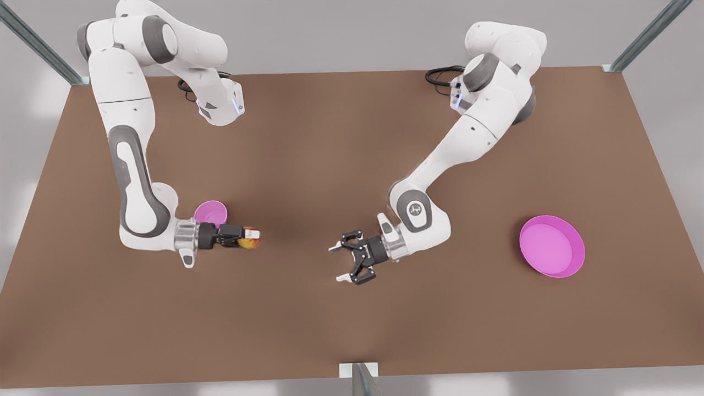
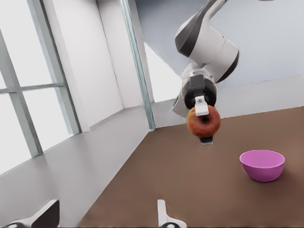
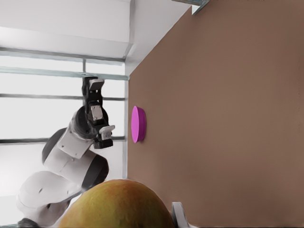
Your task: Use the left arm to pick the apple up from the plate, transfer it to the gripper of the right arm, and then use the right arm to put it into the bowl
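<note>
apple (image 3: 118, 204) fills the near foreground of the right wrist view, red-orange going to yellow, clamped in the right gripper (image 1: 245, 237). in the front view this gripper is at the front view's left, turned sideways above the brown table (image 1: 330, 165), its two fingers closed narrowly on the fruit. the small deep pink bowl (image 1: 210, 212) stands on the table just behind that wrist, partly hidden by it. the left wrist view shows the apple (image 2: 203, 121) held off the surface, with the bowl (image 2: 262, 165) lower and to one side, apart from it.

left gripper (image 1: 337, 264) hovers near the middle of the table, pointing toward the apple and well apart from it, its fingers spread wide and holding nothing. the right wrist view shows the same spread fingers (image 3: 96, 85) farther off.

the wide shallow pink plate (image 1: 551, 246) lies at the front view's right, beyond the left arm, with nothing on it.
</note>
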